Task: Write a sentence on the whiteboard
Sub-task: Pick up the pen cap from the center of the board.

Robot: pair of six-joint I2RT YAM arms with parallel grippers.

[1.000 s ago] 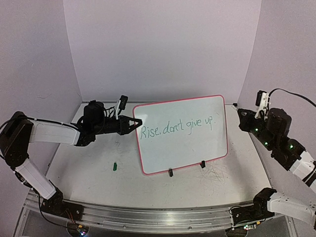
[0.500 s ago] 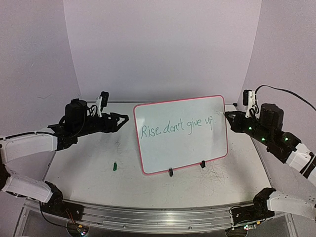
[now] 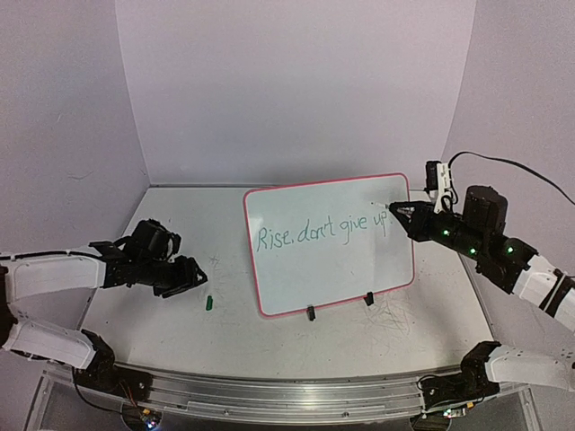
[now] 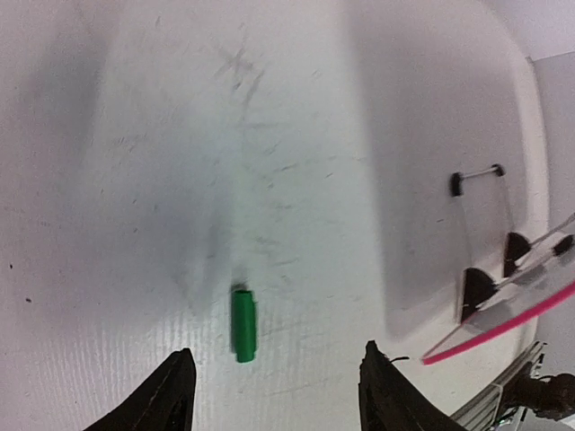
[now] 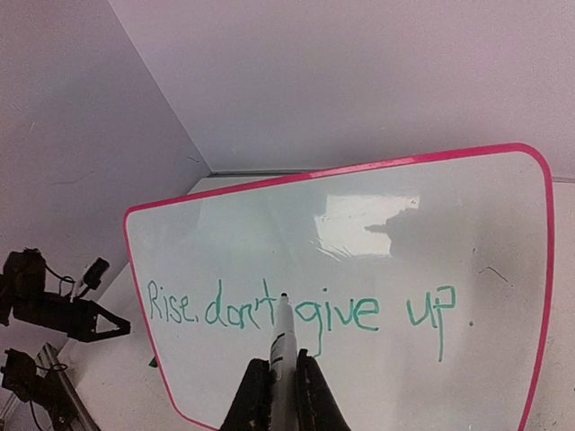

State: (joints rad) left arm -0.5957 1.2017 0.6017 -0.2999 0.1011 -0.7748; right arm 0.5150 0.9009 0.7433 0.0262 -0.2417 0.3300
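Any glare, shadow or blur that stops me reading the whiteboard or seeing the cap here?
Right wrist: a pale glare patch and a soft shadow sit on the whiteboard above the writing, which is legible. Top external: evenly lit, writing readable. Left wrist: the green cap is sharp; broad soft shadows cross the table.

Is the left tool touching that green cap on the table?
Apart. The left wrist view shows the green cap lying between the open fingers of the left tool, with bare table on both sides.
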